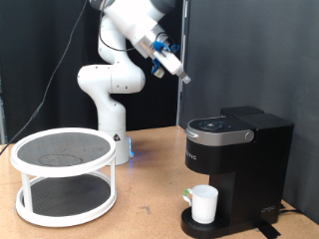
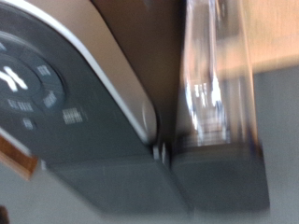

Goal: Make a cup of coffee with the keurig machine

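Note:
The black keurig machine (image 1: pixel 237 159) stands at the exterior view's right with its lid down. The white cup (image 1: pixel 204 203) sits on the round drip tray (image 1: pixel 199 225) under the spout, handle toward the view's left. My gripper (image 1: pixel 181 76) hangs in the air above and to the left of the machine's top, well clear of it; I cannot tell if the fingers are open. The wrist view is blurred and shows the machine's silver-rimmed top panel (image 2: pixel 56 93) with buttons and its clear water tank (image 2: pixel 213 75). No fingers show there.
A white two-tier round rack (image 1: pixel 65 174) with dark mesh shelves stands on the wooden table (image 1: pixel 150 214) at the exterior view's left. The robot's white base (image 1: pixel 112 119) is behind it. A black curtain fills the background.

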